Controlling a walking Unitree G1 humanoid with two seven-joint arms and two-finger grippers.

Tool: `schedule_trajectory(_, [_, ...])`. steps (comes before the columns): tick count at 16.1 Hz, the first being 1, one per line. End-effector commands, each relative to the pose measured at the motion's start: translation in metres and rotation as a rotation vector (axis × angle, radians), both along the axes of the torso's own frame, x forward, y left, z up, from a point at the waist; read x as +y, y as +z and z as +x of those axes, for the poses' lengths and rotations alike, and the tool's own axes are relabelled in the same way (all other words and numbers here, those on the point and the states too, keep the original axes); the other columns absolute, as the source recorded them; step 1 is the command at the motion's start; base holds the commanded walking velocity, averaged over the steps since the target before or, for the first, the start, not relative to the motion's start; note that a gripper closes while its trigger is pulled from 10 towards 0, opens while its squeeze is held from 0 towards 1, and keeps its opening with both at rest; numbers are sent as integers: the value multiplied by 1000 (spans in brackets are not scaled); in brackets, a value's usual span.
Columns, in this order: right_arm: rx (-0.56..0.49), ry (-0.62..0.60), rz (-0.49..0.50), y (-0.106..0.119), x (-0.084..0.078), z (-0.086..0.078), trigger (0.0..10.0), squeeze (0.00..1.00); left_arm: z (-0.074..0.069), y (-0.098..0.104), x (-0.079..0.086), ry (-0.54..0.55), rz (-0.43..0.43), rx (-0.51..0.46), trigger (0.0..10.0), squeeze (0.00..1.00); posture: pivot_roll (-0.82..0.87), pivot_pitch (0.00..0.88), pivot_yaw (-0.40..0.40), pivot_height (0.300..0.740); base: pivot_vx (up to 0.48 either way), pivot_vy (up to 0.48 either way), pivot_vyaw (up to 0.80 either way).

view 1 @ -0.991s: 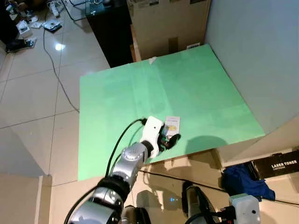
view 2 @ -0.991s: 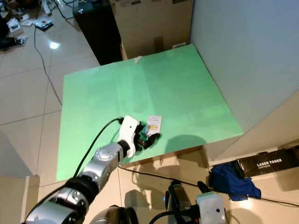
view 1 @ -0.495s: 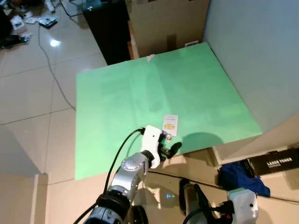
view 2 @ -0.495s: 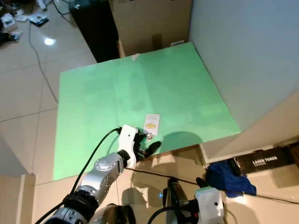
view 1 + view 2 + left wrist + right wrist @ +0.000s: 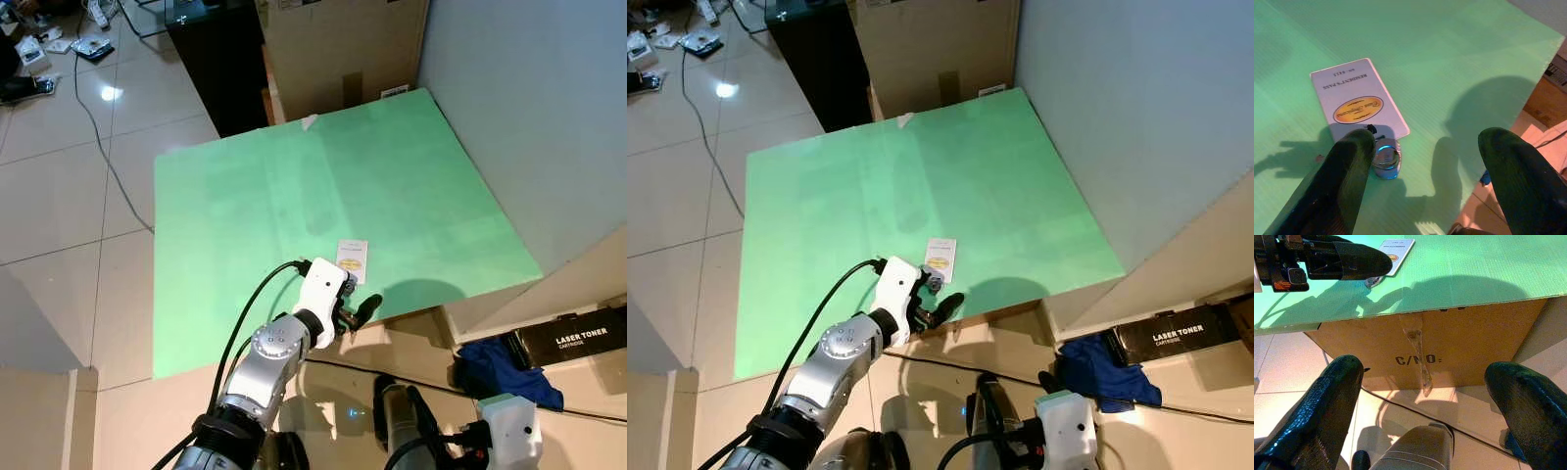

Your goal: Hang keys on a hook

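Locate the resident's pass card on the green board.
The resident's pass card lies flat near the front edge of the green board, right of centre, just beyond the open left end effector, with a small metal ring at its near end.

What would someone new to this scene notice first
The big green board on a cardboard box fills the middle of the scene. Near its front edge lies a white resident's pass card with a small metal ring at its corner. The left gripper hovers open right over the ring, one finger beside it.
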State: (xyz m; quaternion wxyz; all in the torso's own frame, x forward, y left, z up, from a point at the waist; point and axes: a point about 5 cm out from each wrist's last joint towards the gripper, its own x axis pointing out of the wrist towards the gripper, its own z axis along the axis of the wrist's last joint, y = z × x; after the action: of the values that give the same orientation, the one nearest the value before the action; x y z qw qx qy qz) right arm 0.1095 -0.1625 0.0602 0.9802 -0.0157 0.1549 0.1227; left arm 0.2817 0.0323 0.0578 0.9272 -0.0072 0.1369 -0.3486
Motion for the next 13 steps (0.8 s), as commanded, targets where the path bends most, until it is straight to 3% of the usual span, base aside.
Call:
schedule_trajectory(1, [28,2,10,-4,2,-4,10000,1000,-14,-13,-12,-6,-14,60,10000,0,-324,254,147,717,0,0,0])
schedule_trajectory(4, [23,20,7,-5,3,-7,10000,1000,-18,-21,-16,10,0,107,10000,0,-339,252,141,717,0,0,0])
schedule_trajectory(6, [22,46,-11,-3,4,-9,10000,1000,-12,-25,-20,55,16,142,10000,0,-353,253,134,717,0,0,0])
schedule_trajectory(13, [31,42,-14,-4,4,-13,10000,1000,-10,-22,-30,61,-18,160,10000,0,-370,262,138,717,0,0,0])
